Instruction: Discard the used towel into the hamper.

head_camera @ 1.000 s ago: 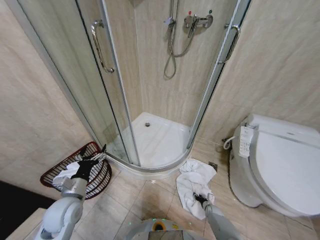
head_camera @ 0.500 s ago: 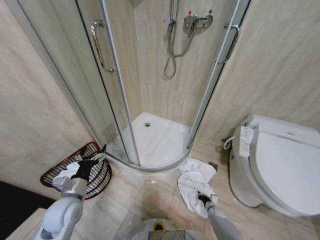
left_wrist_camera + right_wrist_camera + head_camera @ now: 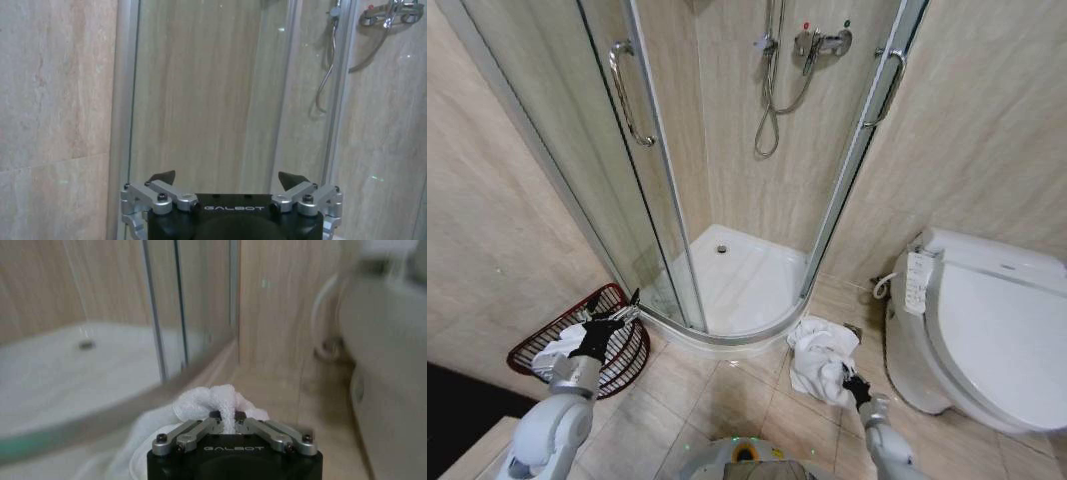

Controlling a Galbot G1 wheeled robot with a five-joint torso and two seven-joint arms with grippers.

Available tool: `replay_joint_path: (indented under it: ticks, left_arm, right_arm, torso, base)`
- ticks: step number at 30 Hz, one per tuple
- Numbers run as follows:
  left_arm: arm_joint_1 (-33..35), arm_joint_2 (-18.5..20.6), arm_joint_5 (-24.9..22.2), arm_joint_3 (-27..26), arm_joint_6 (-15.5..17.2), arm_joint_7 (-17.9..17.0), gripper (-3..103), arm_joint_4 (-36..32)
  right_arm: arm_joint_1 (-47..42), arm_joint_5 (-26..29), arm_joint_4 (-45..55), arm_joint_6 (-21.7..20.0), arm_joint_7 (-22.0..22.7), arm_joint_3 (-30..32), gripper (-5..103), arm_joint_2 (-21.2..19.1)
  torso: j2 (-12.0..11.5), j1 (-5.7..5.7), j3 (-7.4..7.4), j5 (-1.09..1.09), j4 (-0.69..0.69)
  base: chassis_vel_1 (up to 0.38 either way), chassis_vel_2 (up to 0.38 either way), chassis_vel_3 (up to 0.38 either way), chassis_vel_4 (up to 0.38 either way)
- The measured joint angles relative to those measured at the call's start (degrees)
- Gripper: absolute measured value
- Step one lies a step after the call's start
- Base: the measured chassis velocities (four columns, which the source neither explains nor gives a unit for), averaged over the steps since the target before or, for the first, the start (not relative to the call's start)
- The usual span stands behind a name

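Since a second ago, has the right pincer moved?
Yes. The right pincer, shut on the crumpled white towel, has moved up, lifting part of the towel with it.

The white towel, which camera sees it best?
The head view: the whole towel shows, bunched and partly lifted off the floor tiles by the toilet, pinched by the right tool. The right wrist view shows just a bunched tuft between the shut fingers.

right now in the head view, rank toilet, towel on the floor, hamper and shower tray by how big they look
1. Toilet, nearest the camera, which may flatter it.
2. Shower tray.
3. Hamper; the left gripper covers part of it.
4. Towel; the right gripper pinches it.
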Motion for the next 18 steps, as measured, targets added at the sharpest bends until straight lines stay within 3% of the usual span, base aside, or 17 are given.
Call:
replay_joint_path:
  ticks: [4,8,18]
  left_arm:
    - [0.0,0.0,0.0,0.0,0.0,0.0,100,0.0]
    - [0.0,0.0,0.0,0.0,0.0,0.0,100,0.0]
    - [0.0,0.0,0.0,0.0,0.0,0.0,100,0.0]
  right_arm:
    - [-2.8,0.9,5.4,1.2,-0.3,1.2,4,0.3]
    - [-8.8,3.8,17.7,3.3,-2.6,4.1,4,0.3]
    - [-16.9,13.3,38.5,1.2,-3.3,11.0,4,-2.1]
  torso:
    - [0.0,0.00,0.00,0.00,0.00]
    - [0.0,0.00,0.00,0.00,0.00]
    - [0.0,0.00,0.00,0.01,0.00]
  base:
    - [0.000,0.000,0.000,0.000]
    - [0.000,0.000,0.000,0.000]
    - [0.000,0.000,0.000,0.000]
